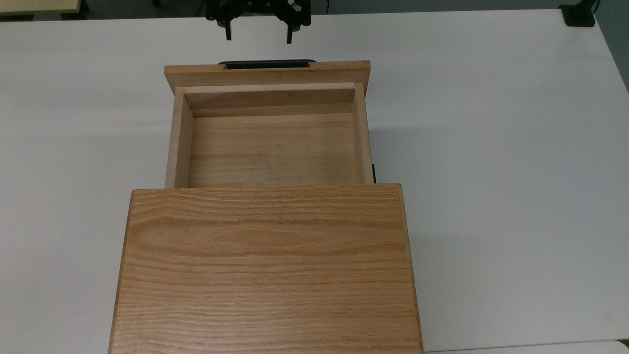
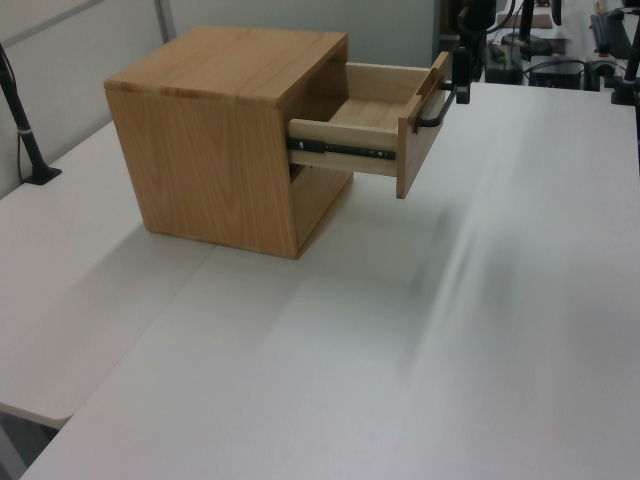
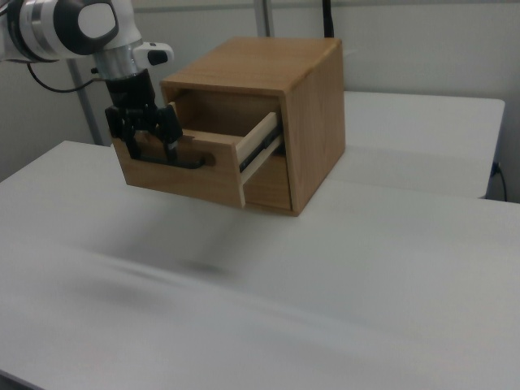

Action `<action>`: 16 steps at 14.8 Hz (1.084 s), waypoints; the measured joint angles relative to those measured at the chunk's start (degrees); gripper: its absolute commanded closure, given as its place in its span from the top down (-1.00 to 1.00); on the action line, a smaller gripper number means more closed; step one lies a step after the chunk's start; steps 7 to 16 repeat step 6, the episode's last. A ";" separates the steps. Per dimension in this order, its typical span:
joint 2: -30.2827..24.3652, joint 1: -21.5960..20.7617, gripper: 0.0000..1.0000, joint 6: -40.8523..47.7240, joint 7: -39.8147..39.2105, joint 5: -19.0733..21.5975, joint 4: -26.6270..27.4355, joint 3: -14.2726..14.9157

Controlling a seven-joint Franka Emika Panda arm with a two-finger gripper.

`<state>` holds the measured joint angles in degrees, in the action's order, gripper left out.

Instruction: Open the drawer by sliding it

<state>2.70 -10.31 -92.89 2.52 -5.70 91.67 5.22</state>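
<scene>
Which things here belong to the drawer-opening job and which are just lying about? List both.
Part of the job:
- drawer, pulled well out
- black bar handle
- end effector, open, clear of the handle
- wooden box housing the drawer

Just lying about:
- white table
- black clamp at the table's corner
- black post

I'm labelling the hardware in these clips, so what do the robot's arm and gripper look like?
The arm is white and rounded, with black joint bands and a round grey cap on its side. A silvery wrist section leads down to the gripper, which is black and angular with two slim black fingers. A dark cable runs behind the arm in the right view.
</scene>
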 measured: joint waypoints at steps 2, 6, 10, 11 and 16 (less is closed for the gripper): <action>-0.04 0.68 1.00 0.69 -0.01 0.00 -0.91 0.04; -0.05 1.24 1.00 2.59 -0.05 0.00 -1.98 0.04; -0.05 1.24 1.00 2.59 -0.05 0.00 -1.98 0.04; -0.05 1.24 1.00 2.59 -0.05 0.00 -1.98 0.04; -0.05 1.24 1.00 2.59 -0.05 0.00 -1.98 0.04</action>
